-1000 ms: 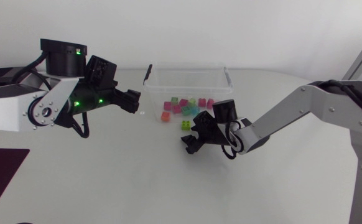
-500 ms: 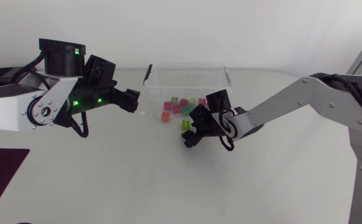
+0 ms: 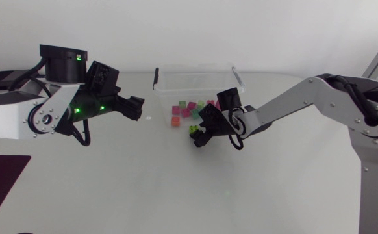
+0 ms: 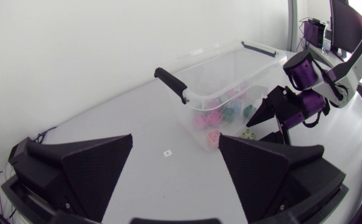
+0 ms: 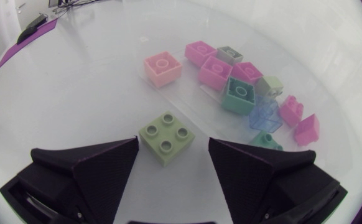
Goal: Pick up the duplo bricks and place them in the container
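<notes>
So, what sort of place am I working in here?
Probably a robotics test bench: a plain white table, the left arm and right arm at its sides, and a clear container holding duplo bricks.

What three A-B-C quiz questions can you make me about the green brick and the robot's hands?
1. Where is the green brick?
A. On the table outside the container, at the tips of the right gripper
B. Inside the container
C. Stacked on a pink brick

2. How many studs are on top of the green brick?
A. Two
B. Four
C. Eight

3. What is the left gripper doing?
A. It is open and holds nothing
B. It is shut on a pink brick
C. It is shut on the container's handle

Answers:
1 A: the right wrist view shows it on bare table at the fingertips, with the other bricks behind the clear wall.
2 B: four round studs show in a square.
3 A: the left wrist view shows only table between its spread fingers.
</notes>
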`<move>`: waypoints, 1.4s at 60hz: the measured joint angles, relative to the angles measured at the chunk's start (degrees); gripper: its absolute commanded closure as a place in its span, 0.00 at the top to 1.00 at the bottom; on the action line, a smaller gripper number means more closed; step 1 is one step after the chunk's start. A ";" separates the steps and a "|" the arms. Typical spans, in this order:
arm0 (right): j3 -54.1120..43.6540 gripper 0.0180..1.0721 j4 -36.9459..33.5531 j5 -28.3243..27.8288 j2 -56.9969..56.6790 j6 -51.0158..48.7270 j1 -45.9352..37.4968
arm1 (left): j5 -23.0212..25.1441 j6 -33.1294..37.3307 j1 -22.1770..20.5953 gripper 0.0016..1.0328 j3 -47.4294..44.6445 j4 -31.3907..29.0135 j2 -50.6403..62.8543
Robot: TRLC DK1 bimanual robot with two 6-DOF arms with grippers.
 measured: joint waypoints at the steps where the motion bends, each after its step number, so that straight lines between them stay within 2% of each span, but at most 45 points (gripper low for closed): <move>1: 0.02 0.78 0.00 -0.09 0.04 -0.09 0.00 | 0.00 0.00 0.00 0.94 -0.02 0.00 0.00; 22: 3.37 0.78 -0.42 -0.55 2.34 -0.15 -0.02 | 0.22 0.02 0.50 0.94 -0.37 0.85 0.04; 24: 3.65 0.72 -0.48 -0.74 2.51 -0.15 -0.02 | 0.26 0.04 0.59 0.94 -0.37 0.85 0.04; 27: 3.98 0.47 -0.70 -0.98 2.71 -0.15 -0.02 | 0.31 0.20 0.70 0.94 -0.37 0.85 0.04; 31: 4.09 0.23 -0.83 -1.42 2.84 -0.15 -0.02 | 0.37 0.20 0.77 0.94 -0.37 0.85 0.04; 44: 3.61 0.21 -0.85 -1.99 2.62 -0.37 -0.02 | 0.39 0.22 0.74 0.94 -0.37 0.87 0.07; 58: -4.70 0.21 -1.77 -1.79 -4.04 -0.37 -0.02 | 0.39 0.20 0.74 0.94 -0.37 1.07 0.44; 72: -9.79 0.21 -6.60 -2.97 -18.95 -0.35 -1.16 | 0.42 0.22 0.74 0.94 -0.77 1.31 0.44; 77: -8.44 0.21 -9.14 -3.43 -25.75 -0.24 -3.13 | 0.42 0.22 0.74 0.94 -0.96 1.31 0.44; 84: -3.89 0.21 -10.75 -3.54 -29.00 0.37 -5.20 | 0.39 0.20 0.57 0.94 -1.07 1.29 0.44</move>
